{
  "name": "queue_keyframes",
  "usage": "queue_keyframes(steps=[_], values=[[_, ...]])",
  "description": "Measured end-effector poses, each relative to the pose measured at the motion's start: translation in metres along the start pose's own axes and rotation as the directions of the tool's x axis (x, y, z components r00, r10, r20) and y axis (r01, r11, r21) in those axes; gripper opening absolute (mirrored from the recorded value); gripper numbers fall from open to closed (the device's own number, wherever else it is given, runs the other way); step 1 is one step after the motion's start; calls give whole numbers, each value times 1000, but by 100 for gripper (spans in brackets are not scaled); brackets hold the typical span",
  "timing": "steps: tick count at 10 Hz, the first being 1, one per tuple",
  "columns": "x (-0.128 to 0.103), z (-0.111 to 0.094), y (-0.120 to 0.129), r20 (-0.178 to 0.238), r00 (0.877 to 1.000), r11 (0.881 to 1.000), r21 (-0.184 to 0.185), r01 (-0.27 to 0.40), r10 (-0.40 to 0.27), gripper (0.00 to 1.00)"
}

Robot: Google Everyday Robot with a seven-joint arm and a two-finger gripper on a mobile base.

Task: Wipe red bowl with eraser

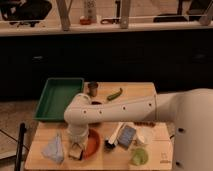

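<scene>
Far left on the tabletop: a green tray at the far side and, nearer, a crumpled blue-grey cloth. Just right of the cloth, the gripper, pointing straight down from the white arm that reaches in from the right. Directly below it, the eraser, a pale tan block at the left rim of the red bowl, touching or just over that rim. Cannot tell whether the gripper is clamped on the eraser or merely over it. Seems to lie with its long axis roughly left to right, slightly tilted, darker face down and toward the near edge; not sharp enough to be sure. Judged from this: not wiping at this moment, with the block at the bowl's edge and not at its middle. Next move calls for pressing the flat face down and sweeping right across the bowl's floor, lightly enough not to push the shallow bowl along. Farther right: a metal cup and green pepper on the far side, then a black-and-white brush, a blue-grey pad and a pale green cup nearest.
</scene>
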Motion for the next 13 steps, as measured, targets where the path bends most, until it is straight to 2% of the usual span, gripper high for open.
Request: queue_keyframes(steps=[3,6,7,9,11,13], values=[[-5,4,27,10,1000,999,-33,-3,4,0],[12,-4,69,-17,997,996,-46,-81,80,0],[28,-9,80,-44,992,992,-47,-121,119,0],[42,-12,81,-68,988,989,-36,-142,139,0],[50,-14,63,-89,988,991,-28,-130,127,0],[47,-12,30,-96,991,995,-25,-92,89,0]])
